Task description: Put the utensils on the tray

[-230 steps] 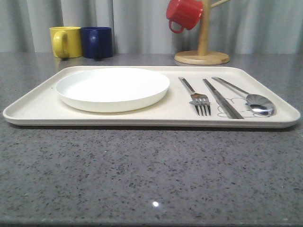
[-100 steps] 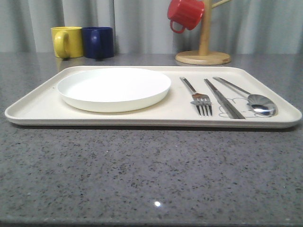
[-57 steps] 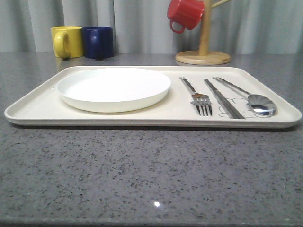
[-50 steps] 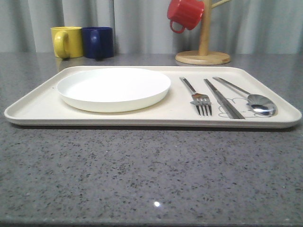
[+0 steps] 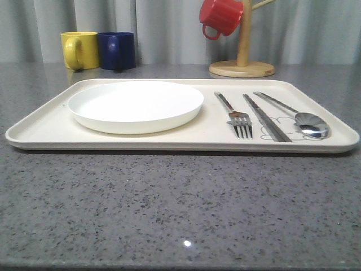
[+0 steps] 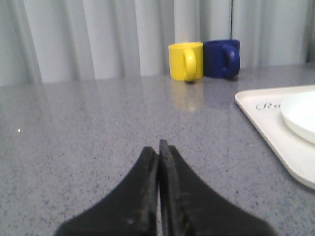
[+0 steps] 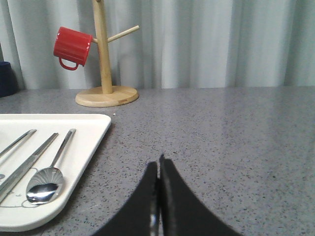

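The cream tray (image 5: pixel 51 127) lies across the grey table in the front view. On its right part lie a silver fork (image 5: pixel 236 116), flat metal sticks (image 5: pixel 265 117) and a spoon (image 5: pixel 307 122), side by side. A round white plate (image 5: pixel 135 105) sits on its left part. My left gripper (image 6: pixel 158 147) is shut with nothing in it, over bare table to the left of the tray (image 6: pixel 275 132). My right gripper (image 7: pixel 158 164) is shut and empty, over bare table to the right of the tray (image 7: pixel 86 140), where the spoon (image 7: pixel 45 183) and sticks (image 7: pixel 29 162) show.
A yellow mug (image 5: pixel 79 49) and a blue mug (image 5: pixel 117 50) stand behind the tray's left end. A red mug (image 5: pixel 220 17) hangs on a wooden mug tree (image 5: pixel 242 56) behind the tray's right part. Curtains close the back.
The picture shifted a few pixels to the right between the earliest frame and now. The tray and what lies on it have kept their places.
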Available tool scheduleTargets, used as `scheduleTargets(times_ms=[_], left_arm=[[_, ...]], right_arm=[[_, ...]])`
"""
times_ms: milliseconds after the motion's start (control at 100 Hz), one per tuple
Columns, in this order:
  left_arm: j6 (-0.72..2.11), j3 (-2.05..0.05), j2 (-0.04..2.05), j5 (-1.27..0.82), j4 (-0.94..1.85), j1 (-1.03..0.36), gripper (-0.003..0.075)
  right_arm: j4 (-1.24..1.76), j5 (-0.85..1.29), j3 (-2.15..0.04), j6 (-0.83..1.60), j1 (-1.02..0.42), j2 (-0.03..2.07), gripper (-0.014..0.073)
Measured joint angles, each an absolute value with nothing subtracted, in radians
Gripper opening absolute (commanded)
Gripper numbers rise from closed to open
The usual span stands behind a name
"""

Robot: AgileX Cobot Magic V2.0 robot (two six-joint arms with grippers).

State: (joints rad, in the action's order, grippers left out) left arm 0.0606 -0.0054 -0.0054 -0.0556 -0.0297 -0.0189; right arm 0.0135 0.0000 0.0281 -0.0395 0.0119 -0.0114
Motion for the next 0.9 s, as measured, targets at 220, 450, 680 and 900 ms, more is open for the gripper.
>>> scheduleTargets(times_ms=[220, 450, 680, 900], left_arm=[[0.061, -0.005, -0.005, 0.008, -0.030, -0.019, -0.0018], [0.061, -0.005, -0.005, 0.011, -0.030, -0.019, -0.0018], [0.061, -0.005, -0.005, 0.011, -0.030, -0.019, -0.0018], [0.061, -0.005, -0.005, 0.011, -0.030, -0.019, -0.0018]], right_arm=[[0.014, 0.000, 0.028, -0.039, 0.012, -0.011, -0.0068], [0.014, 0.000, 0.028, -0.039, 0.012, -0.011, -0.0068], [0.014, 0.000, 0.028, -0.039, 0.012, -0.011, -0.0068], [0.014, 0.000, 0.028, -0.039, 0.012, -0.011, -0.0068]])
